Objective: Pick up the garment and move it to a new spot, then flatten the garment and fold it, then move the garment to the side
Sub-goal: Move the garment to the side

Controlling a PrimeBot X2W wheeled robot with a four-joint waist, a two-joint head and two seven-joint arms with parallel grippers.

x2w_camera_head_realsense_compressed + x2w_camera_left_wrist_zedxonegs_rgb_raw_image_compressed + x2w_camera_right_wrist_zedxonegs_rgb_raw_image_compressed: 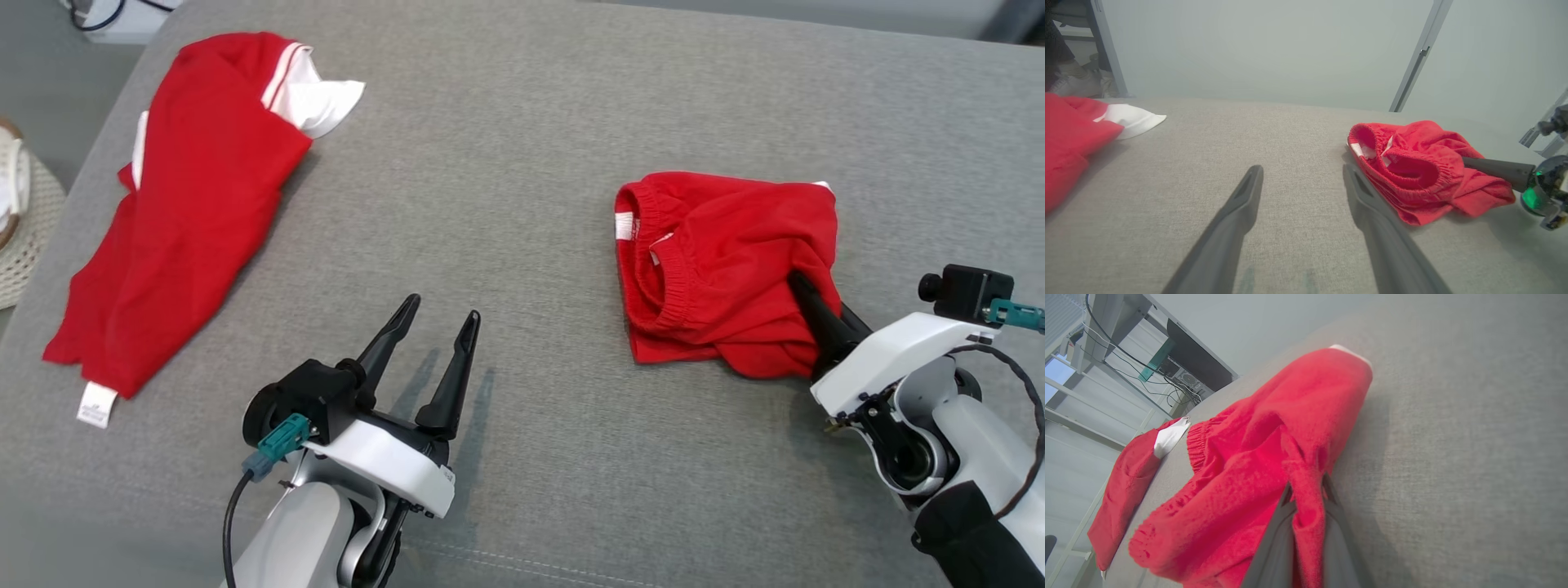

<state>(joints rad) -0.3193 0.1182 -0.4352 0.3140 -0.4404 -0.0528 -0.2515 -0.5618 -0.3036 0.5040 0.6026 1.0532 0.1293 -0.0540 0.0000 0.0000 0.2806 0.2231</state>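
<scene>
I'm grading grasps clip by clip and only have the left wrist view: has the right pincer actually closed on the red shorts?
Observer: Yes; the right wrist view shows the right pincer shut on a ridge of the red shorts.
Reviewer: How far does the other red garment run?
Observer: Head view: it stretches toward the robot on its left and ends in a white label.
Reviewer: Anything beyond that edge?
Observer: A pale woven basket sits off the left side of the grey surface.
</scene>
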